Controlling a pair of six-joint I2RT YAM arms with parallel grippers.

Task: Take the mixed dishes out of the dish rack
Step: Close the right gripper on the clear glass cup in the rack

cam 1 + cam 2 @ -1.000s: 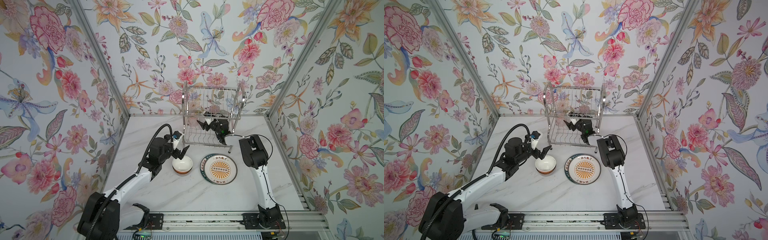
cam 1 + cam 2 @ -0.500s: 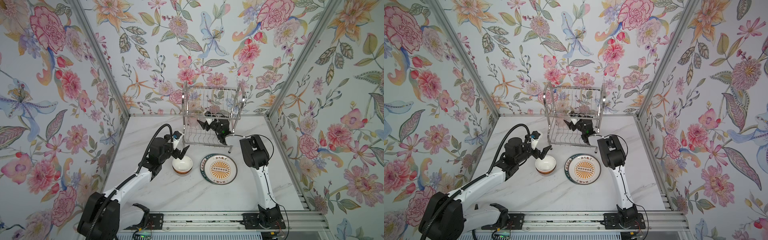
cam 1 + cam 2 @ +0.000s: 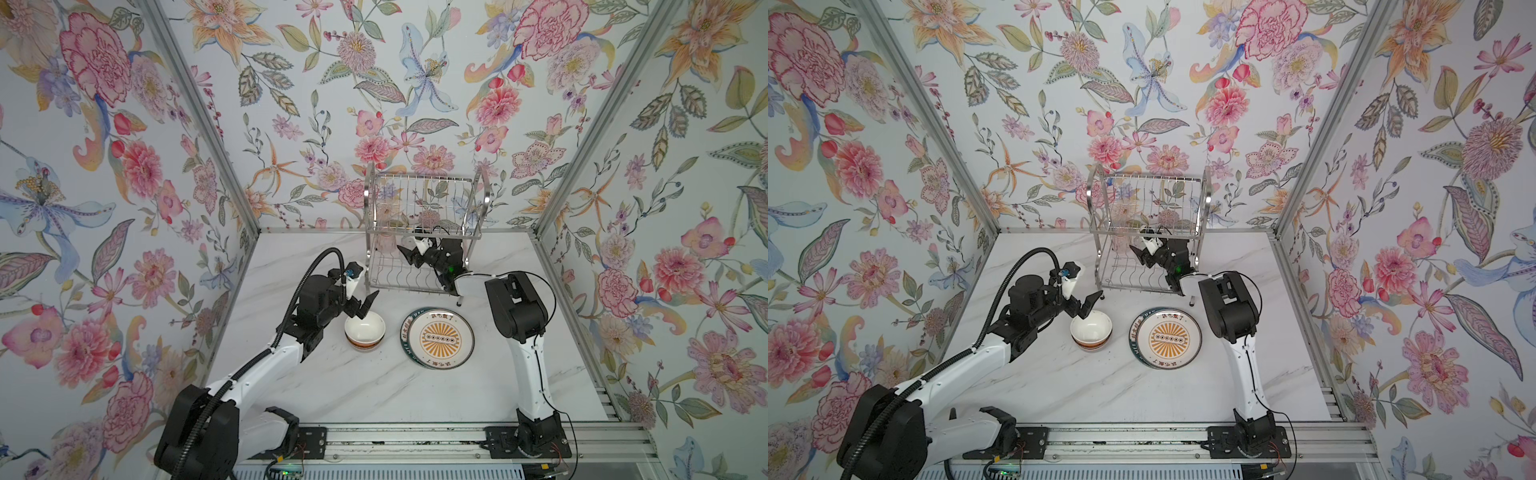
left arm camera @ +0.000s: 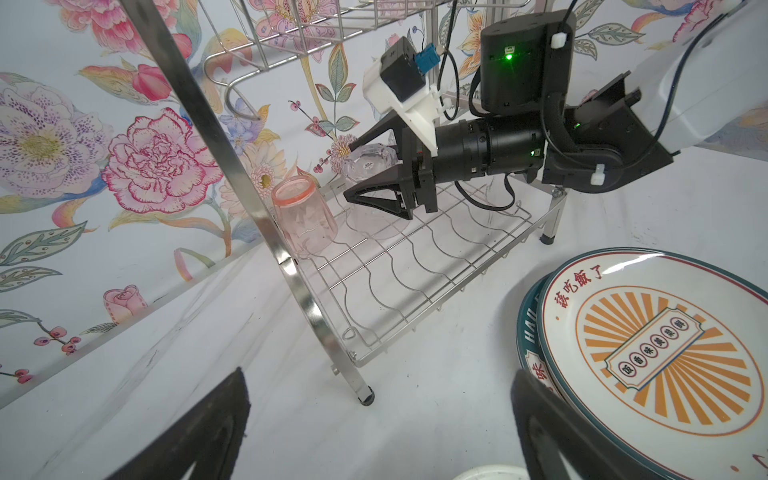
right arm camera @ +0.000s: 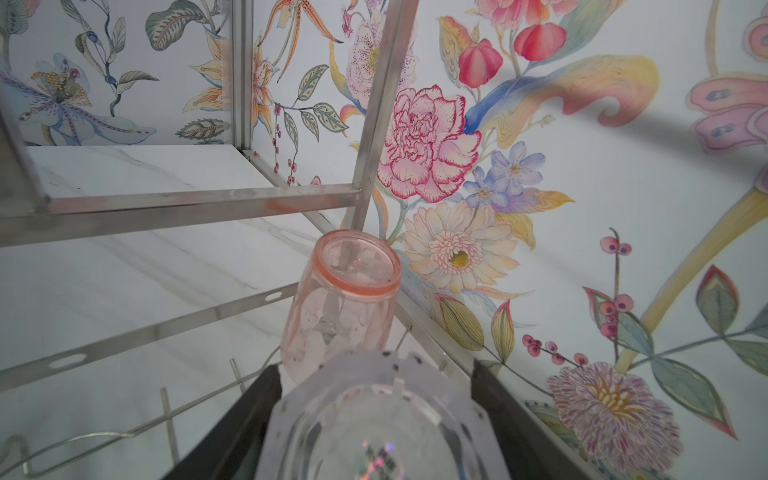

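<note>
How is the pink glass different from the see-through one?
The pink glass is tinted and smooth; the clear glass is colourless with cut facets. The pink glass stands free; the clear glass sits between the jaws of the right gripper. Both are upside down in the lower tier of the dish rack.

In the dish rack [image 3: 419, 199], the upper shelf and side frames crowd the lower tier; the pink tumbler [image 4: 305, 220] stands just beside the clear tumbler [image 4: 370, 164]. The near tabletop [image 3: 374, 386] lies open.
</note>
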